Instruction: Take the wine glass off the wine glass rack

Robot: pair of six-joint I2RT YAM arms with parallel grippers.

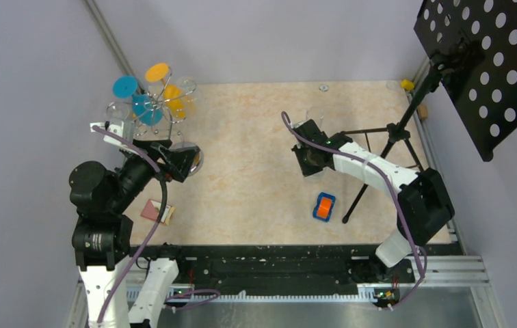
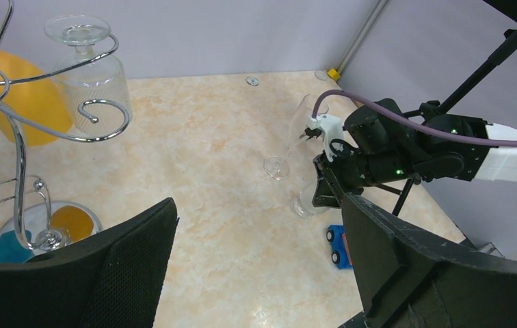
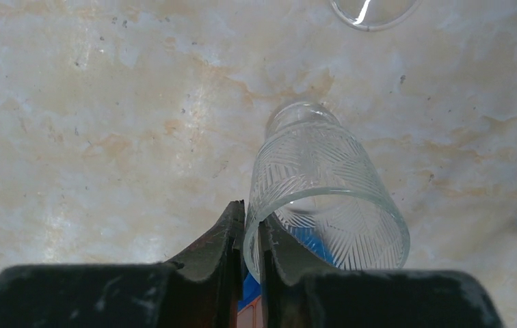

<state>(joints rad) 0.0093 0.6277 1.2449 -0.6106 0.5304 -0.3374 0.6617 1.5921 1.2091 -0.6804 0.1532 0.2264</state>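
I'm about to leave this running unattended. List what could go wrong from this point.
1. The right gripper pinches the ribbed glass by just one wall of its rim; it could slip, or topple on release.
2. A plain wine glass stands close beside it; the arm could knock it over when withdrawing.
3. The open left gripper sits close to the wine glass rack; a bump might shake the hanging glasses.

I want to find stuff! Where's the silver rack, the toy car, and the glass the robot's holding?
wine glass rack (image 2: 30, 217): left wrist view, round chrome base.
toy car (image 1: 323, 206): top view, orange roof.
held glass (image 3: 324, 198): right wrist view, patterned side.
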